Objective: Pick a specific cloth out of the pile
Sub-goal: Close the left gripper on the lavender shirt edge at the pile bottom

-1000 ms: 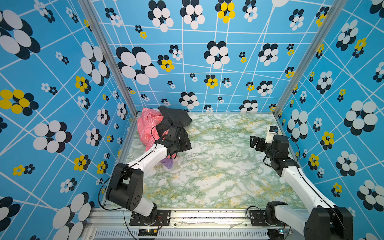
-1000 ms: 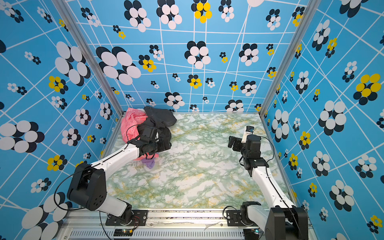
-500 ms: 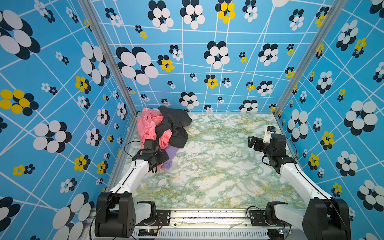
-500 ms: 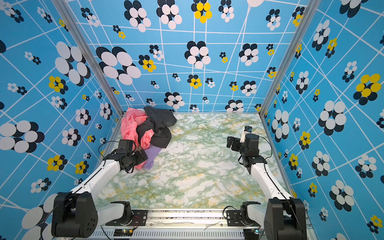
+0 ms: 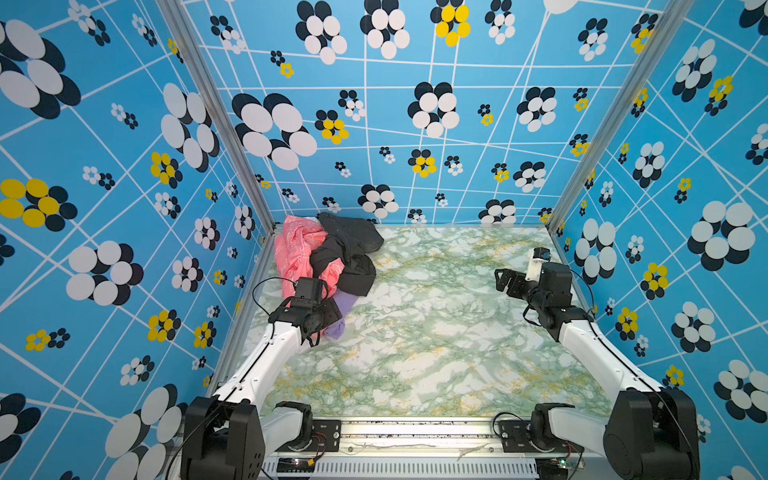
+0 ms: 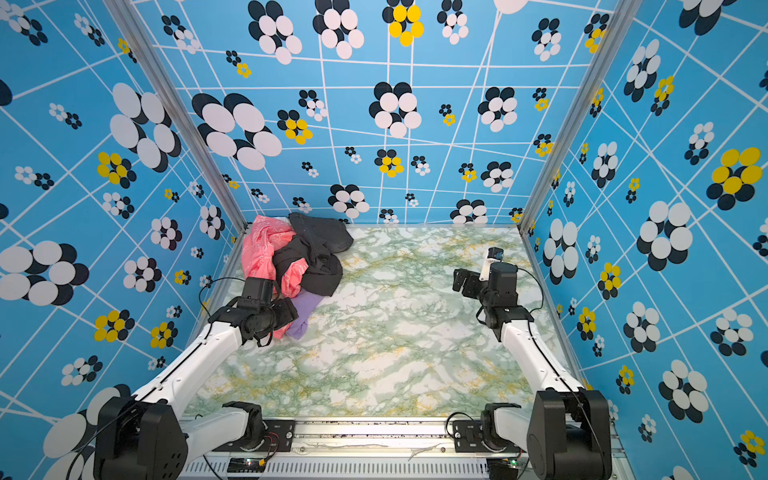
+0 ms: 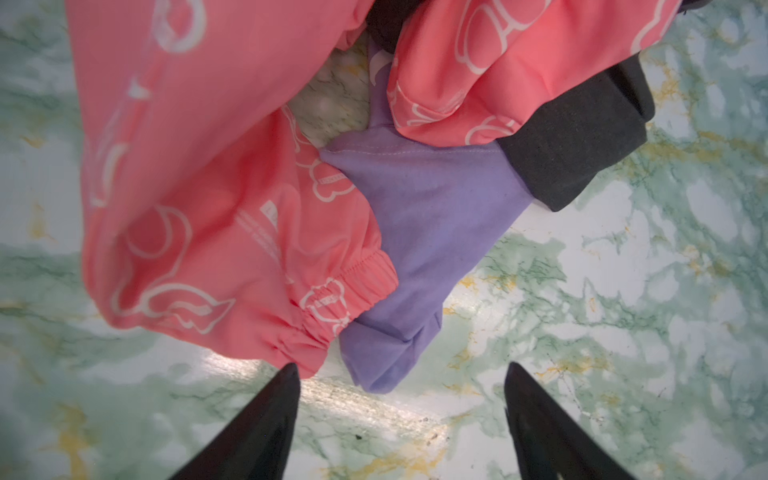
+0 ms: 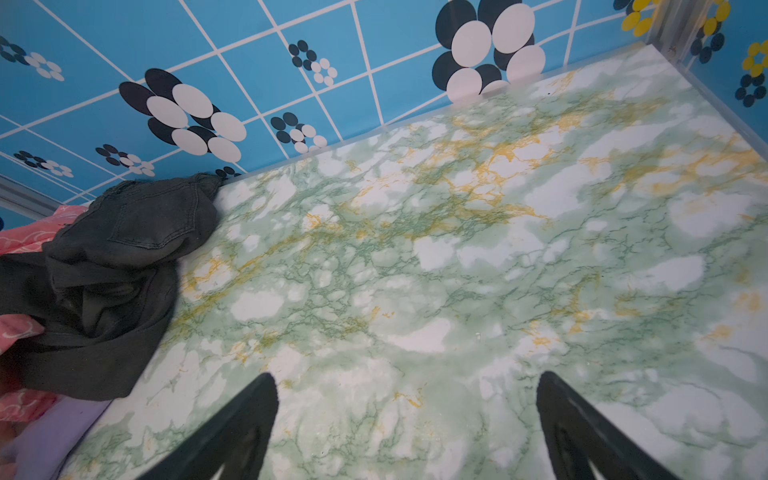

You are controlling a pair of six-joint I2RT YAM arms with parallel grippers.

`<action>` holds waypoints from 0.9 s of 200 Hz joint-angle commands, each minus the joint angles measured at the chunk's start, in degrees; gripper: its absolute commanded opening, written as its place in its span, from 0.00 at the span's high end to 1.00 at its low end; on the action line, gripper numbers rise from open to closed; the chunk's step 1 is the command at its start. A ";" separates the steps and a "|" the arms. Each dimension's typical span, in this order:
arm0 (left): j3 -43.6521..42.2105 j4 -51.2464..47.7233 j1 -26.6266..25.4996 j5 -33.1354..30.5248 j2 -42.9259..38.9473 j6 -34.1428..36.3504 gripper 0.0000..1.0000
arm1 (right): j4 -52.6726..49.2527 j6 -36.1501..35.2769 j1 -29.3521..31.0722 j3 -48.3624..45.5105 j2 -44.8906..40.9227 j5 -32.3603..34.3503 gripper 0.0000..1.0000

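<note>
The pile (image 5: 332, 253) (image 6: 299, 253) lies in the far left corner: salmon-pink cloth with white print, and black and dark grey garments. The cloth (image 5: 343, 318) (image 6: 305, 313) is lilac and sticks out from under the pile's near side. In the left wrist view the cloth (image 7: 428, 216) lies under pink and black folds, and its near corner reaches in between my fingertips. My left gripper (image 7: 402, 370) (image 5: 330, 316) is open just above the table. My right gripper (image 8: 406, 376) (image 5: 503, 282) (image 6: 461, 282) hangs open over bare marble at the right. The right wrist view shows a strip of the cloth (image 8: 50, 428).
A pink elastic cuff (image 7: 332, 307) lies on the lilac cloth beside my left finger. Black fabric (image 7: 573, 141) covers its other side. Blue patterned walls (image 5: 124, 249) enclose the green marble table (image 5: 436, 353) on three sides. The pile touches the back and left walls.
My left arm pulled back off the pile toward the near left, and is still moving by the lilac cloth's near corner with its jaws a little narrower. The right arm shifted only slightly.
</note>
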 commanded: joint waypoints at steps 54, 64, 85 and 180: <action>-8.52 4.99 -5.27 -0.28 -0.36 -29.14 0.32 | -1.42 0.74 -0.33 -0.75 -2.30 -0.35 0.01; -8.90 5.46 -5.25 -0.85 -0.18 -29.89 0.34 | -1.61 0.85 -0.31 -0.76 -2.43 -0.54 0.01; -9.98 7.60 -4.79 -1.01 0.37 -31.03 0.39 | -2.16 0.74 -0.31 -0.85 -2.94 -0.60 0.01; -15.98 19.24 -0.39 2.27 5.56 -35.22 0.66 | -1.28 -3.50 0.33 -2.50 -6.33 -5.26 0.01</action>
